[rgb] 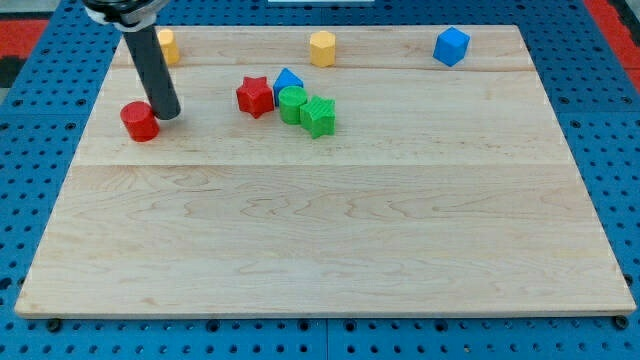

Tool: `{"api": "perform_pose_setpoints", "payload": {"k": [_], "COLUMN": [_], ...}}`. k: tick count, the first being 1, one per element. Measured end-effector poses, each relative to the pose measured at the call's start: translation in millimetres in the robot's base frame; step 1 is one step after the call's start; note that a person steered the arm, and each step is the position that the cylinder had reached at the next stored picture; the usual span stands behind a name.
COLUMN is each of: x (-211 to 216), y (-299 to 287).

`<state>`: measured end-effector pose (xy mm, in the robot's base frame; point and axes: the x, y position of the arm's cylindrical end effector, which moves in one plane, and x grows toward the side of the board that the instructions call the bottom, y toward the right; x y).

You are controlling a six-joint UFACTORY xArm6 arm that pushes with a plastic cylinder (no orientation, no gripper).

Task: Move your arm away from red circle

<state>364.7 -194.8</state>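
The red circle (139, 121) lies near the board's left edge, in the upper part of the view. My tip (167, 116) rests on the board just right of it, almost touching its right side. The dark rod rises from there up and to the left, out of the top of the view.
A red star (255, 96), a blue block (288, 80), a green circle (292, 104) and a green star (319, 116) cluster right of my tip. A yellow block (167, 45) sits partly behind the rod. A yellow hexagon (322, 48) and a blue cube (451, 46) lie along the top edge.
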Motion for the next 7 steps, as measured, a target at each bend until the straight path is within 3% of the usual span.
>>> {"api": "perform_pose_setpoints", "payload": {"k": [2, 4, 7], "x": [-30.8, -30.8, -42.4], "y": [2.0, 0.8, 66.5]}}
